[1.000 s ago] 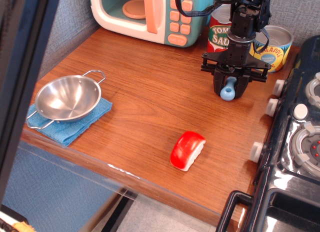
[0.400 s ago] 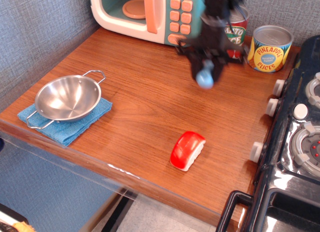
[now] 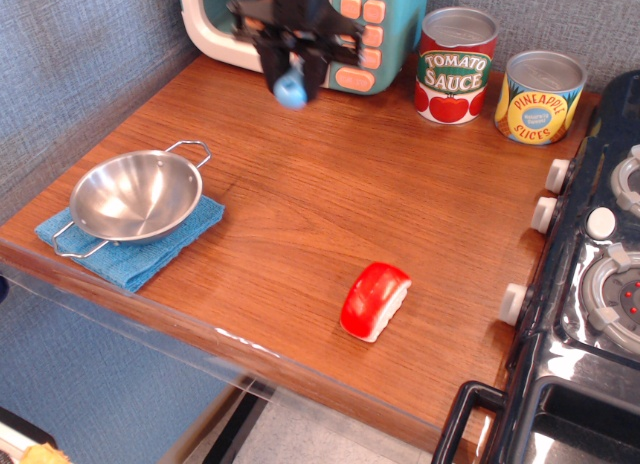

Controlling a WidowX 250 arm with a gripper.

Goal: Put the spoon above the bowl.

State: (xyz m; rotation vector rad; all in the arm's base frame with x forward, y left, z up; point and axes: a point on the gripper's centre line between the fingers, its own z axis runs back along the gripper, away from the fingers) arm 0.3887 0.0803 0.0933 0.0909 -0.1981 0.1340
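The steel bowl with two wire loop handles sits on a blue cloth at the left front of the wooden table. My gripper is at the back of the table, in front of the toy microwave, to the right of and behind the bowl. It is shut on the spoon, whose light-blue handle end hangs down between the fingers, above the table. The spoon's grey cup head is hidden inside the gripper.
A toy microwave stands at the back. A tomato sauce can and a pineapple slices can stand at the back right. A red and white toy sushi lies near the front. A toy stove fills the right edge.
My gripper has carried the spoon from in front of the cans at the right across to the left, to in front of the microwave. Both cans now show fully.
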